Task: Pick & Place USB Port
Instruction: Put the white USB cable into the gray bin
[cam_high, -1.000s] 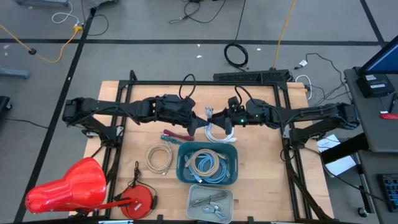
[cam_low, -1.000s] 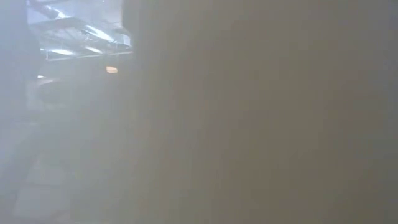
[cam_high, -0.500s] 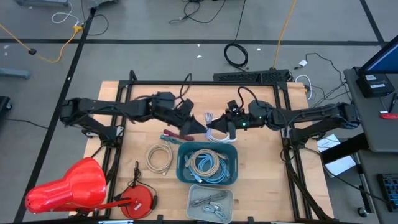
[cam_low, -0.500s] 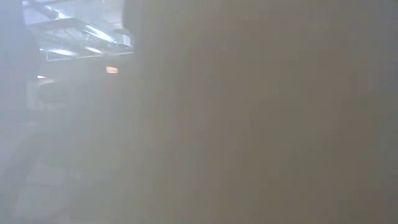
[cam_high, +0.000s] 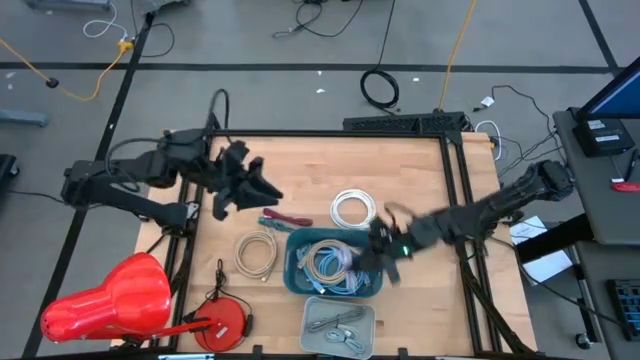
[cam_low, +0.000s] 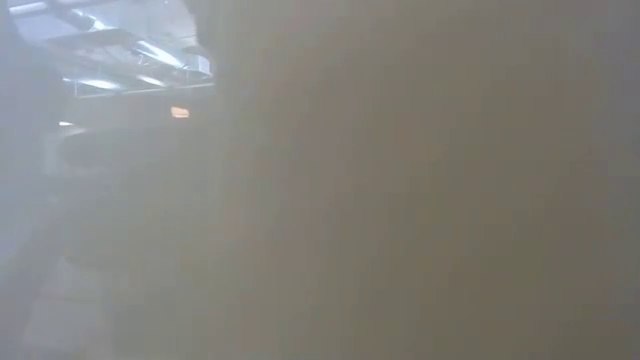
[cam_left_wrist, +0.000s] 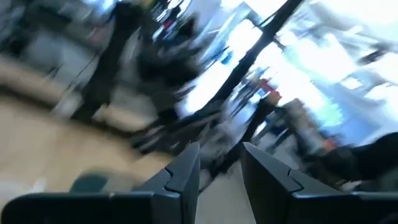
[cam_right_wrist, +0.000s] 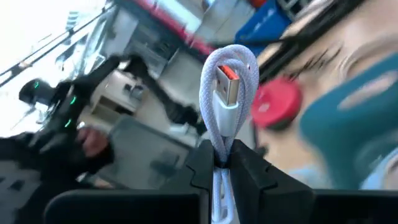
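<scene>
Right gripper clamps a looped USB cable over the teal bin, at 5 o'clock from table centre; left gripper part-open, empty, at 10 o'clock. Risk: thin pinch lets the cable slip

Pale lilac braided USB cable with orange-tongued plug, teal bin, red lamp, white coil, light wood table
</scene>
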